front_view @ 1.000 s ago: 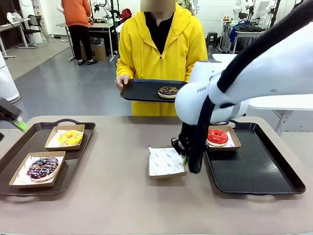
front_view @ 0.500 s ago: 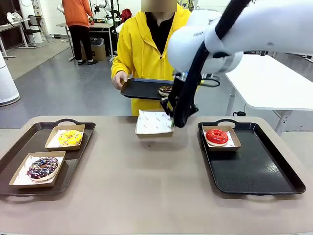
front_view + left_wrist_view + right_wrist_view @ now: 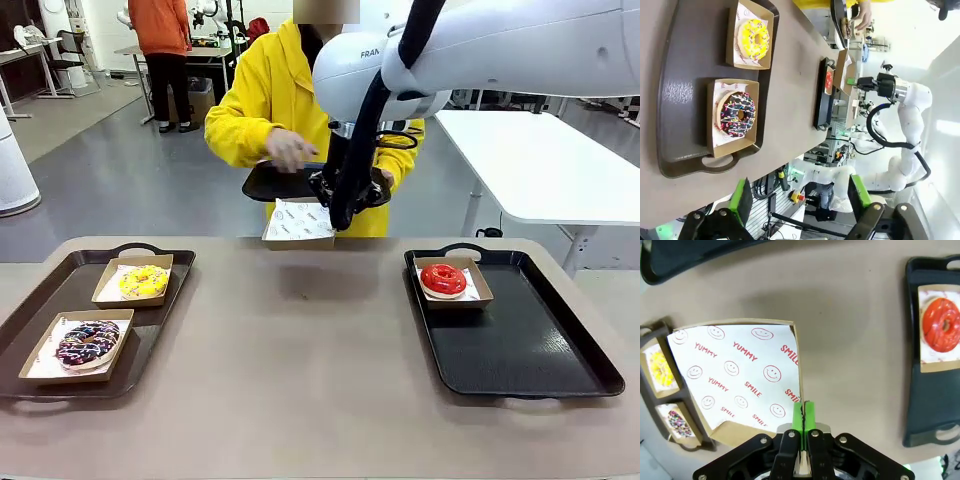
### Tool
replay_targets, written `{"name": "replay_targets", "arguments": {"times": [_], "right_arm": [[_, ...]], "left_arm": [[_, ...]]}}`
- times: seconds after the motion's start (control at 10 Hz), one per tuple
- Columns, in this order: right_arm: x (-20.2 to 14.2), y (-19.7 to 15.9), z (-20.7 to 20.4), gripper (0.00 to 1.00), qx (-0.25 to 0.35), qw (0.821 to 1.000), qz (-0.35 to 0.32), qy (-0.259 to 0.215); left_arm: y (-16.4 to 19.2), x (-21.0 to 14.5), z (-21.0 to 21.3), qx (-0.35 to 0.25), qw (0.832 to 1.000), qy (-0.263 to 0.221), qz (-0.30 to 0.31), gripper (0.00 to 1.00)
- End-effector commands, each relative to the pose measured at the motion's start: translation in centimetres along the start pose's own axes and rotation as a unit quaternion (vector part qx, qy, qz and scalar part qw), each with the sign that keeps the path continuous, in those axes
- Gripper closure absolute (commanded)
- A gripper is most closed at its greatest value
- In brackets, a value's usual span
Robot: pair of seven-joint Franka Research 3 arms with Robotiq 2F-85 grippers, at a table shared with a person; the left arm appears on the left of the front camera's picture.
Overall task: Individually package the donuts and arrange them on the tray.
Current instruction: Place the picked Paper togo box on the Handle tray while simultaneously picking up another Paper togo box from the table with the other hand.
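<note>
Now, donuts: three boxed (yellow donut (image 3: 144,281), sprinkled donut (image 3: 88,342), red donut (image 3: 443,279)), lying flat.
Right gripper (image 3: 803,412): pinching empty box (image 3: 298,222).
Left gripper (image 3: 800,197): spread.

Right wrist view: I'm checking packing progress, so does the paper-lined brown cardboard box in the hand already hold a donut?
No, the paper-lined brown cardboard box pinched by the right hand shows only its printed white liner, with no donut on it.

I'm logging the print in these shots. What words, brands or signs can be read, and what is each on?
"YUMMY": red print on the paper liner of the box held by the right gripper.
"SMILE": same liner, among smiley faces.
"FRAN": cut-off lettering on the right arm.
Print on the other liners is too small to read.
</note>
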State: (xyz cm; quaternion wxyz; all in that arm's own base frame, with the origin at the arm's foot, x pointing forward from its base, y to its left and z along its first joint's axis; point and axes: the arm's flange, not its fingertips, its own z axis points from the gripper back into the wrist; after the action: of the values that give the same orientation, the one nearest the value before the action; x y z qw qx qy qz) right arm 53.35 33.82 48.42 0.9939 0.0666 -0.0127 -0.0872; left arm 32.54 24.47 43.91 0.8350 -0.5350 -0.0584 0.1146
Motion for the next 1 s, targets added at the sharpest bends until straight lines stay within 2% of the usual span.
{"name": "replay_targets", "arguments": {"times": [0.0, 0.2, 0.3, 0.4, 0.7, 0.8, 0.9], "right_arm": [[1.5, 1.1, 0.4, 1.0, -0.015, 1.0, -0.023, -0.002], [2.7, 1.3, -0.1, 1.0, -0.023, 0.999, -0.024, 0.004], [3.3, 1.3, -0.6, 1.0, -0.039, 0.999, 0.006, 0.019], [3.9, 1.1, -0.9, 1.0, -0.047, 0.998, 0.029, 0.031], [5.6, 0.0, -2.1, 1.0, -0.085, 0.993, 0.057, 0.061], [5.9, -0.7, -3.2, 1.0, -0.09, 0.991, 0.083, 0.056], [4.2, -0.5, -2.5, 1.0, -0.064, 0.995, 0.037, 0.063]], "left_arm": [[1.0, -0.3, 0.2, -0.023, 1.0, -0.007, -0.018, 0.0], [1.7, -0.7, -0.3, -0.002, 1.0, -0.015, -0.015, 0.0], [1.9, -1.0, -0.5, 0.017, 1.0, -0.011, -0.023, 0.0], [1.6, -0.6, 0.3, -0.006, 1.0, -0.005, -0.005, 0.0], [1.6, -0.6, 0.3, -0.006, 1.0, -0.005, -0.005, 0.0], [1.6, -0.6, 0.3, -0.006, 1.0, -0.005, -0.005, 0.0], [1.6, -0.6, 0.3, -0.006, 1.0, -0.005, -0.005, 0.0]]}}
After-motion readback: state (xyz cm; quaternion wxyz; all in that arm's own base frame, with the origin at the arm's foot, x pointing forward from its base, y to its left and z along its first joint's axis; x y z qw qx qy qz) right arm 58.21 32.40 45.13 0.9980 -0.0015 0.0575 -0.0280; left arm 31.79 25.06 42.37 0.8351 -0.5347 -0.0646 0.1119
